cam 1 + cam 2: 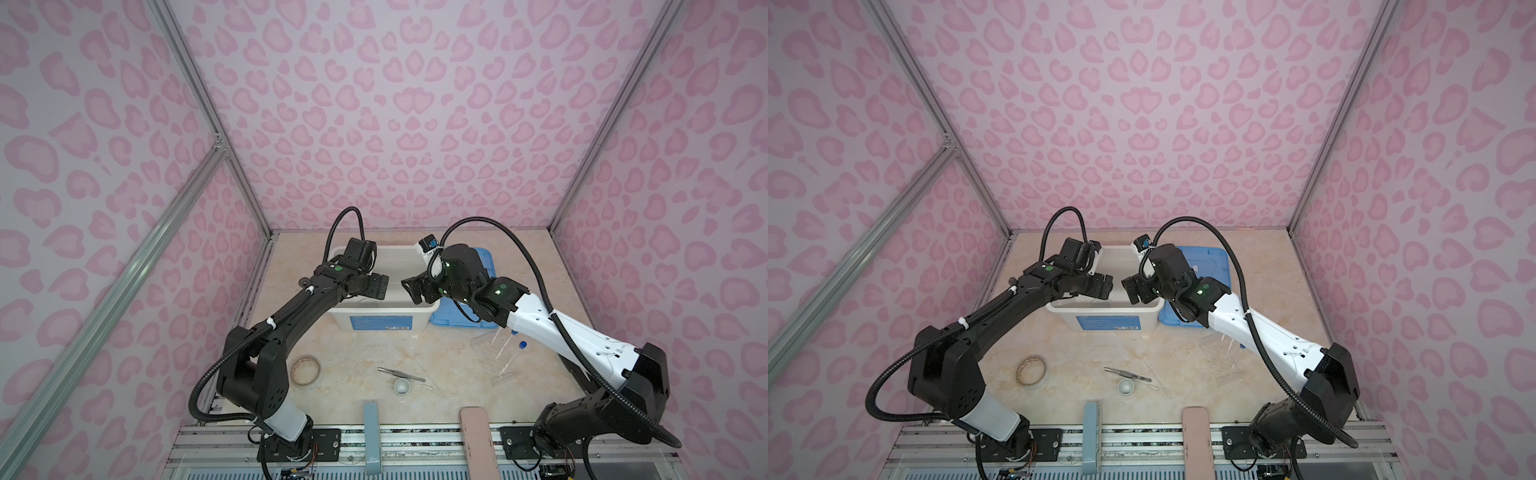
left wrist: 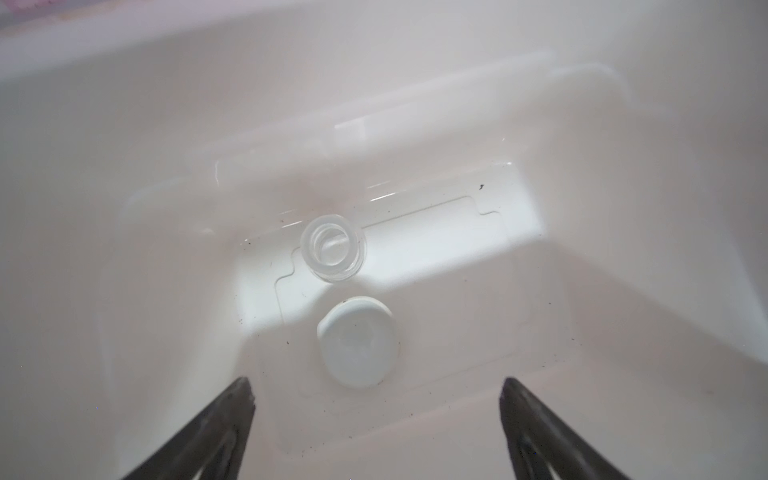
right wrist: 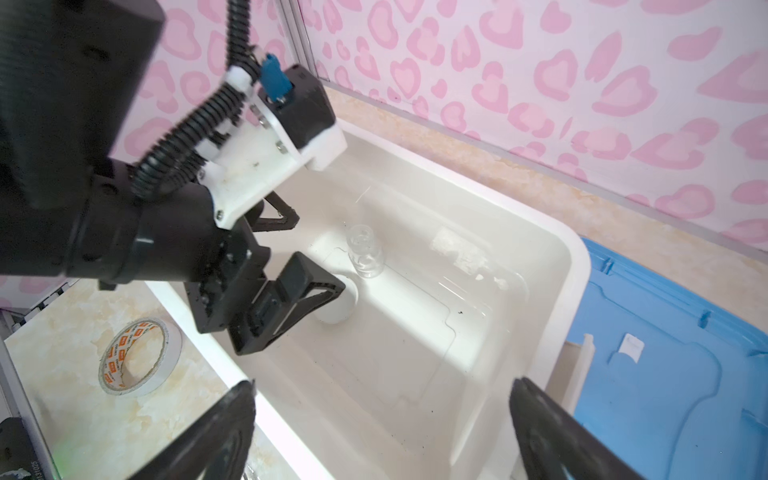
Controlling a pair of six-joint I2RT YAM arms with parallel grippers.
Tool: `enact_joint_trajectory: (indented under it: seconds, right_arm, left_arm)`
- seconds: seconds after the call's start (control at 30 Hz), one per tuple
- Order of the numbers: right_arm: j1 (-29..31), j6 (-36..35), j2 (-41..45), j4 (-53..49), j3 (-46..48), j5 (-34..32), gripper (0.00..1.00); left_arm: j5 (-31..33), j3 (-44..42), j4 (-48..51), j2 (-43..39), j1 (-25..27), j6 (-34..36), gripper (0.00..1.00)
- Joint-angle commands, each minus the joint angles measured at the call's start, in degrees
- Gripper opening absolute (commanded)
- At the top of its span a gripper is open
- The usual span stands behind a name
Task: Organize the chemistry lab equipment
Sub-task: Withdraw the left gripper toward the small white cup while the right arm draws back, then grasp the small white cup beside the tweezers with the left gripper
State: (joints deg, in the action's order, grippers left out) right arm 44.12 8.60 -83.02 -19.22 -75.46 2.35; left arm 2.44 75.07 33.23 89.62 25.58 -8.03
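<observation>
Both grippers hang over the open white tub [image 1: 384,308], facing each other. My left gripper [image 2: 376,386] is open and empty, just above a white round dish [image 2: 356,341] that rests on the tub floor beside a tiny clear glass cup [image 2: 333,248]. In the right wrist view, a left finger partly covers that dish [image 3: 337,312]. My right gripper [image 3: 382,386] is also open and holds nothing. Out on the table lie metal tweezers [image 1: 401,374], a second white dish [image 1: 402,387], thin clear rods [image 1: 428,384] and blue-capped tubes [image 1: 509,353].
The tub's blue lid [image 1: 465,322] lies flat to its right, under the right arm. A tape roll [image 1: 305,370] sits front left on the marble tabletop. A blue bar [image 1: 371,432] and a pink bar [image 1: 478,440] stick up at the front edge.
</observation>
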Motion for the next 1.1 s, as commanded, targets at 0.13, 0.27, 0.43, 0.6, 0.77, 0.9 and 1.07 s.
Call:
enact_joint_trajectory:
  seconds: [0.13,0.27,0.43,0.6,0.77,0.9,1.07]
  right_arm:
    - [0.0,-1.6,4.9,-2.2,1.9,-1.8,0.97]
    - [0.0,-1.6,9.1,-4.7,3.6,-0.9,0.98]
    - [0.2,-1.6,16.3,-8.0,7.7,3.1,0.98]
    - [0.4,-0.9,23.2,-11.1,13.5,5.4,0.98]
    - [0.8,1.4,29.3,-13.1,19.1,4.4,0.98]
    - [0.8,3.0,32.6,-15.0,22.5,4.5,0.98]
    - [0.8,5.2,34.6,-16.9,25.0,2.7,0.98]
  left_arm:
    - [-3.0,0.7,4.3,-9.8,1.4,-2.9,0.97]
    - [-3.4,3.3,9.3,-14.1,3.1,-4.3,1.00]
    - [-5.1,2.4,12.3,-19.7,6.2,-8.2,0.97]
    - [-5.2,-1.1,15.4,-24.1,11.8,-13.4,0.99]
    - [-3.2,-5.4,16.8,-25.6,21.3,-19.9,0.96]
    - [-2.7,-11.8,13.0,-26.2,27.6,-25.7,0.91]
    - [-0.1,-18.4,8.7,-23.9,35.0,-31.9,0.86]
